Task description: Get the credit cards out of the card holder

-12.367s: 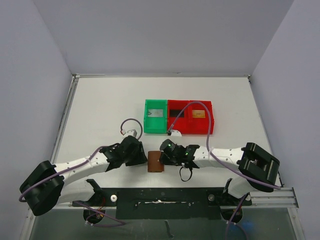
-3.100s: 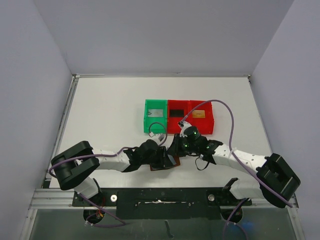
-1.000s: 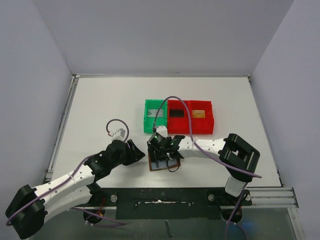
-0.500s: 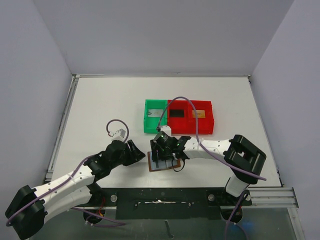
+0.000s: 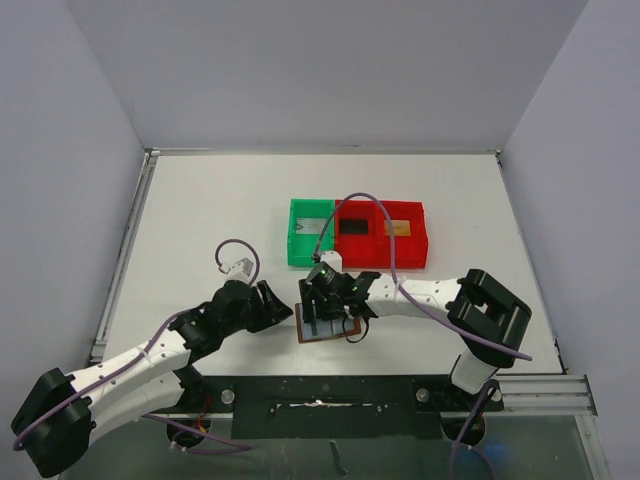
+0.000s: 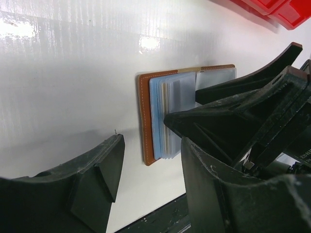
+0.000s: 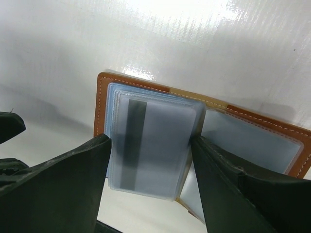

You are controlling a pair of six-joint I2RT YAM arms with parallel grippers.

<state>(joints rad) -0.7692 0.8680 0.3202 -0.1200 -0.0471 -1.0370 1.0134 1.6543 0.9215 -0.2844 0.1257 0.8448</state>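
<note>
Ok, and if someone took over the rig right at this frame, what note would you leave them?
The left gripper is open and empty, low, just left of the card holder.
The right gripper is open over the card holder, one finger on each side of the clear sleeves; contact is unclear.
The card holder lies open on the table, in front of the trays.
The green tray holds a grey card; the red trays hold a black card and a golden card.
Left to do: a striped card is still in the top sleeve. Any cards behind it are hidden.
</note>
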